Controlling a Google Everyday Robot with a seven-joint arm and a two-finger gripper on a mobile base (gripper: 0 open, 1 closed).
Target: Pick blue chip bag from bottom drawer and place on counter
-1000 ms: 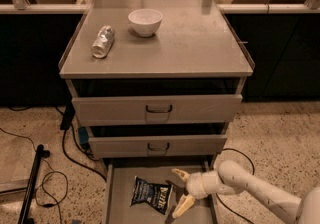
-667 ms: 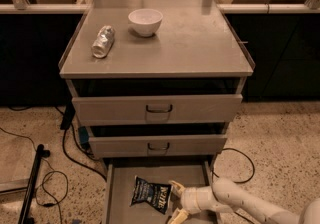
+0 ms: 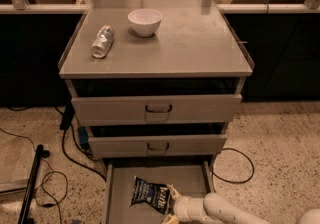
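Note:
The blue chip bag (image 3: 149,194) lies flat on the floor of the open bottom drawer (image 3: 190,179), a little left of its middle. My gripper (image 3: 171,206) reaches in from the lower right and sits low at the bag's right edge. It is open, one tan finger (image 3: 173,191) above the bag's corner and the other near the frame's bottom edge. The bag rests on the drawer floor, not lifted. Above, the grey counter (image 3: 200,43) tops the cabinet.
A white bowl (image 3: 145,20) and a crushed silver can (image 3: 102,41) sit on the counter's back left. Two handled drawers (image 3: 158,109) stand slightly ajar above the bottom one. Black cables (image 3: 65,160) and a stand (image 3: 31,188) lie on the floor at left.
My gripper has moved left and lower, from the drawer's right side up to the bag's right edge. The bag has not moved.

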